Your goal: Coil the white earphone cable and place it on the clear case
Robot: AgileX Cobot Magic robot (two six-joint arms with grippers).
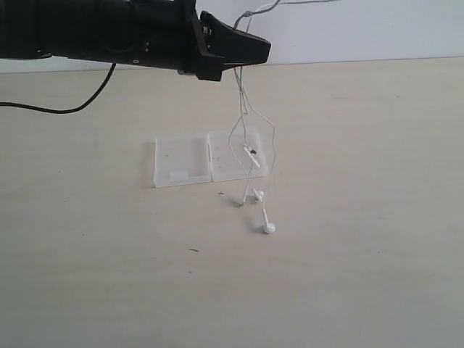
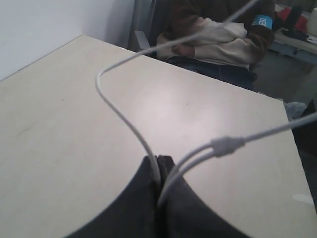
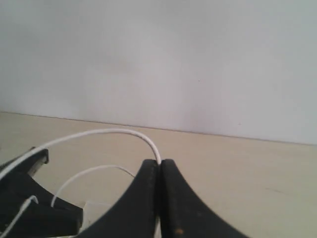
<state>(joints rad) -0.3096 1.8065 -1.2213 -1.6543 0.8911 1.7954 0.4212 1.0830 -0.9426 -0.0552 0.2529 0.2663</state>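
Pale table (image 1: 362, 275) bears clear case (image 1: 181, 161), white earbud (image 1: 269, 228).

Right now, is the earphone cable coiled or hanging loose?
Hanging loose. The cable drops in long strands from the left gripper, jaws shut, earbuds down by the case.

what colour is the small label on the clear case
White. The label sits on the clear case, seen best in the exterior view.
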